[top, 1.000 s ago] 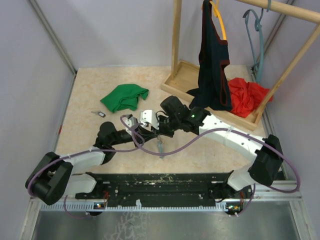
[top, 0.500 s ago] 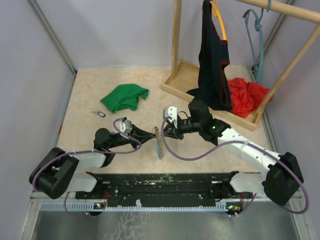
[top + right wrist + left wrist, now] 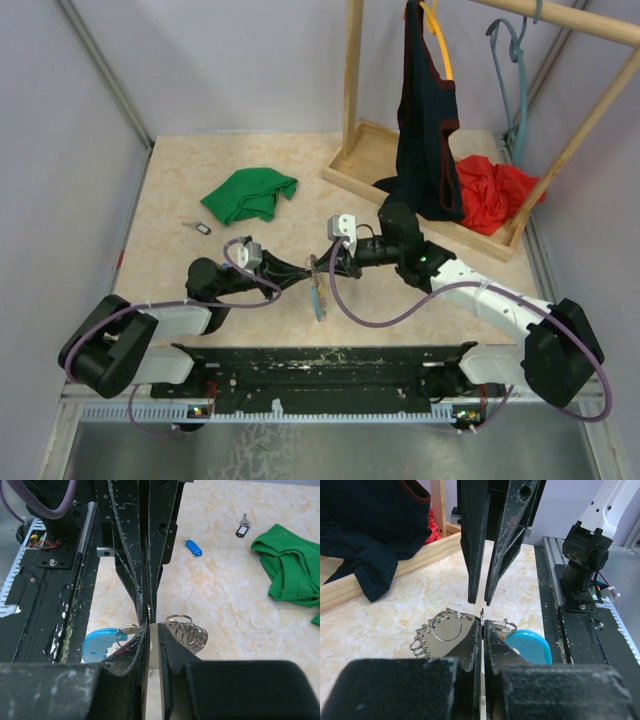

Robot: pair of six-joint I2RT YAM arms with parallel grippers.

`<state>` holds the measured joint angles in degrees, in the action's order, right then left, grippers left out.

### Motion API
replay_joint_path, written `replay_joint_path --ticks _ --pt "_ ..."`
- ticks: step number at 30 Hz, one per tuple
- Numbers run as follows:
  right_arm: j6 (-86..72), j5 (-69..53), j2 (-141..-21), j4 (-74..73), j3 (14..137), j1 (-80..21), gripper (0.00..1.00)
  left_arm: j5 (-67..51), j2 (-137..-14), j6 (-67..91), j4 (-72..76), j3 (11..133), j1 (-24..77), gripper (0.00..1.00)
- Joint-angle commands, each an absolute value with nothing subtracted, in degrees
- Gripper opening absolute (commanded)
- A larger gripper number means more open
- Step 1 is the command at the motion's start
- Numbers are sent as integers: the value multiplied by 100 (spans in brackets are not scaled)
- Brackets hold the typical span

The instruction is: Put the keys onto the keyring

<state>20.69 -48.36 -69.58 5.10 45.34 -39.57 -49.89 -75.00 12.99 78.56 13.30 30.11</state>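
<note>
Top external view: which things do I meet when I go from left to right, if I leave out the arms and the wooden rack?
small dark-headed key → green cloth → keyring → dark garment → red cloth

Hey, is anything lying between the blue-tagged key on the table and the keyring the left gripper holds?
Nothing visible. Bare table separates the blue-tagged key from the keyring in the left gripper; the green cloth lies off to the side.
</note>
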Motion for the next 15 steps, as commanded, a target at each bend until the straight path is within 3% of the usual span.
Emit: replay_joint_path --ticks 1,4,15 --pt "1985 -4821 -6969 857 4537 -3903 12 -5180 -7417 1355 8283 1382 2993 0" --pt "1786 -4298 -6938 725 4553 -3825 12 -5200 -7414 1329 8241 1380 2988 0" --pt "-21 -4682 -6989 914 4544 -3417 14 -5239 -7355 1289 8121 1424 2990 0"
